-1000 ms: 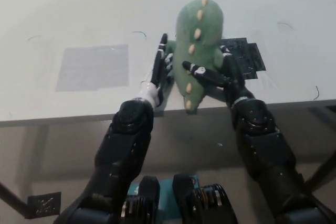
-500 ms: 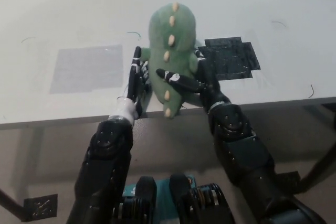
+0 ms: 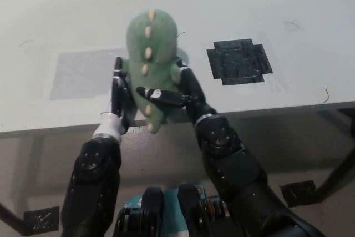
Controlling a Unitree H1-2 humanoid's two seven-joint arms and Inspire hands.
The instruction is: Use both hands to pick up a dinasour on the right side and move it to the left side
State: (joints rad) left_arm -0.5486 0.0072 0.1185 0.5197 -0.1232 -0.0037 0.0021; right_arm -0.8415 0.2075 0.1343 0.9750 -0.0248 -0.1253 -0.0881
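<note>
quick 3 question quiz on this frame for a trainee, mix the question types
1. True or false: the green plush dinosaur is pressed between the white-cuffed left hand and the black right hand.
2. Which marker lies nearer the dinosaur: A) the black square patch B) the grey rectangular patch?
3. Fill in: the spikes down the dinosaur's back are ___ coloured.

Key: 1 true; 2 B; 3 cream

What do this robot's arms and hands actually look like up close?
Both arms are bulky, glossy black, with rounded shells at the joints. The left hand has dark, slim fingers above a white wrist cuff. The right hand is black throughout, with small white marks on one finger and a thin pale ring at the wrist. No loose cables show.
</note>
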